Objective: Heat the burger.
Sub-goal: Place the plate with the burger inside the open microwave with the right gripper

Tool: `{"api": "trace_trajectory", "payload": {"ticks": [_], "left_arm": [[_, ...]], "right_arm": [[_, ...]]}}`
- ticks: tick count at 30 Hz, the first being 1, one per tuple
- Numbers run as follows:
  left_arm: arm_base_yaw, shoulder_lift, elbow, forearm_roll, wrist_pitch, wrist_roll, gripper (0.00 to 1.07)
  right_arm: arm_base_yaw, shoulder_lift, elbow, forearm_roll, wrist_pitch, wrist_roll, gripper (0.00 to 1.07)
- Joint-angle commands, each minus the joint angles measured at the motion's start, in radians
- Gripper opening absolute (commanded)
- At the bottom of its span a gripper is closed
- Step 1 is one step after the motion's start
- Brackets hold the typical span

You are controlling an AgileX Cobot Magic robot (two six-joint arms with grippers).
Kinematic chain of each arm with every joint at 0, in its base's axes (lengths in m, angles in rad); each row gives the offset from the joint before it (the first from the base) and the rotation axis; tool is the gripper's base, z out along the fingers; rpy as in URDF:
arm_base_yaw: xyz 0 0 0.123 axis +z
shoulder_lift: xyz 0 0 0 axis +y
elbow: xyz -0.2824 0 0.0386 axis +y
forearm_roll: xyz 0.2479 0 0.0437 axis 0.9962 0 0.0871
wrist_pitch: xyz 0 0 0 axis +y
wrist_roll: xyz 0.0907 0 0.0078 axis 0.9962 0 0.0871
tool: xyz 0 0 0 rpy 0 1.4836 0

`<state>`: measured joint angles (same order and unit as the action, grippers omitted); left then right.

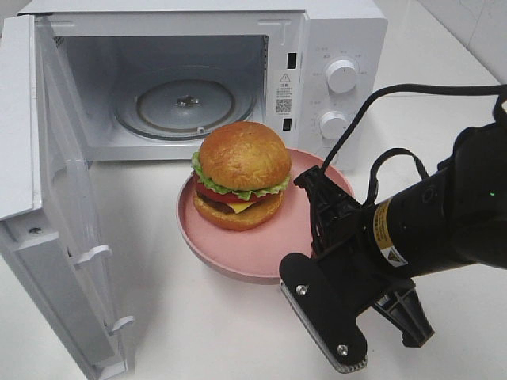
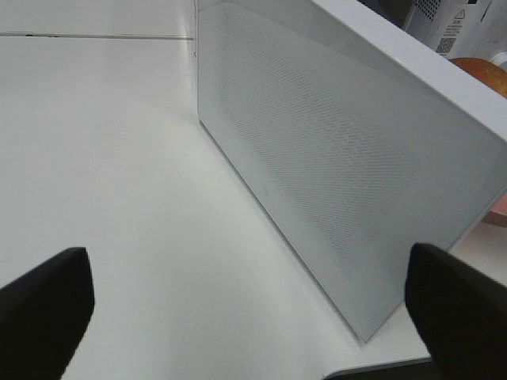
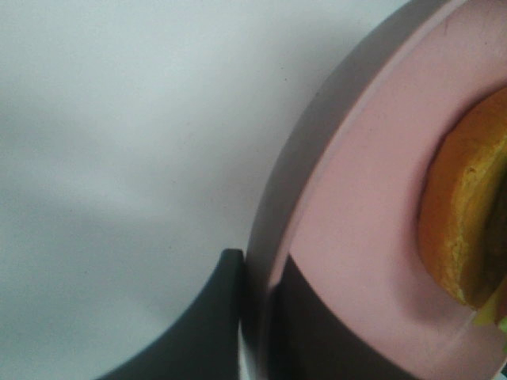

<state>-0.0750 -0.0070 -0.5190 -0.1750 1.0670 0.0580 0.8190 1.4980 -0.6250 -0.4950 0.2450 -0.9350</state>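
Fingers of the right arm (image 3: 198, 340) were closed narrow on the rim of the round pink plate (image 1: 238, 265), one finger under the edge and one over it, gripping the right side of the plate. Just beyond them, across a strip of bare pink plate, sat the round burger with its glossy golden-brown bun, green lettuce, red tomato and yellow cheese (image 1: 242, 178). It stood upright, a little past the plate's middle as seen from the fingers. Farther along roughly the same line, and somewhat off to the robot's left, stood the white box-shaped microwave (image 1: 341, 47), its cavity open with the glass turntable (image 1: 186, 103) bare inside.

Both burger and plate were round, so there was no long axis to line up. What probably mattered was that the load lay ahead of the grip, between the fingers and the cavity, so a push forward would carry it in burger first. Whether the plate rested on the white table (image 1: 198, 332) or hung just above it I could not tell.

Fingers of the left arm (image 2: 47, 309) stood wide and held nothing, outside the swung-open white door (image 2: 333, 158), well apart from the burger. The right arm was clearly the nearer.
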Motion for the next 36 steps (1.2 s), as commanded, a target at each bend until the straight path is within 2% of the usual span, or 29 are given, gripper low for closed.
{"api": "trace_trajectory", "payload": {"ticks": [1, 3, 11, 15, 22, 25, 36], "left_arm": [[0.002, -0.016, 0.002, -0.002, 0.001, 0.001, 1.00], [0.002, -0.016, 0.002, -0.002, 0.001, 0.001, 1.00], [0.002, -0.016, 0.002, -0.002, 0.001, 0.001, 1.00], [0.002, -0.016, 0.002, -0.002, 0.001, 0.001, 1.00], [0.002, -0.016, 0.002, -0.002, 0.001, 0.001, 1.00], [0.002, -0.016, 0.002, -0.002, 0.001, 0.001, 1.00], [0.002, -0.016, 0.002, -0.002, 0.001, 0.001, 1.00]], "right_arm": [[-0.016, -0.008, -0.013, 0.048, -0.076, -0.096, 0.00], [-0.037, -0.008, -0.013, 0.126, -0.106, -0.185, 0.00], [-0.089, -0.008, -0.013, 0.286, -0.147, -0.383, 0.00], [-0.122, -0.008, -0.013, 0.419, -0.155, -0.543, 0.00], [-0.145, -0.008, -0.013, 0.548, -0.191, -0.663, 0.00], [-0.145, -0.008, -0.013, 0.645, -0.206, -0.754, 0.00], [-0.145, -0.008, -0.013, 0.650, -0.205, -0.770, 0.00]]}}
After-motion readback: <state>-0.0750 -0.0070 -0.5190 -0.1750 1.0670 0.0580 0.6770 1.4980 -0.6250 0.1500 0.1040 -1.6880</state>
